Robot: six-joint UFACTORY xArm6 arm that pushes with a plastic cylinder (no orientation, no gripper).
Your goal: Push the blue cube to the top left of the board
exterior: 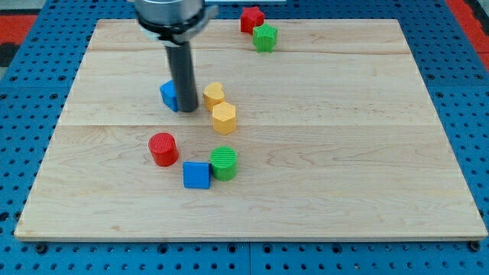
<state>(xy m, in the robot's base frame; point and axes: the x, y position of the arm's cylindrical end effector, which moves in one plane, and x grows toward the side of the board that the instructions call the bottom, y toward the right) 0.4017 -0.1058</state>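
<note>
A blue cube (195,175) sits below the board's middle, touching a green cylinder (225,163) on its right. A second blue block (168,95), its shape partly hidden, lies left of centre. My tip (188,110) rests right against that second blue block's right side, with the dark rod covering part of it. The tip is well above the blue cube, toward the view's top.
A wooden board (344,153) lies on a blue pegboard table. A yellow heart-like block (213,94) and a yellow hexagonal block (224,118) sit just right of my tip. A red cylinder (163,149) is left of the blue cube. A red block (251,18) and a green block (265,37) lie at the top.
</note>
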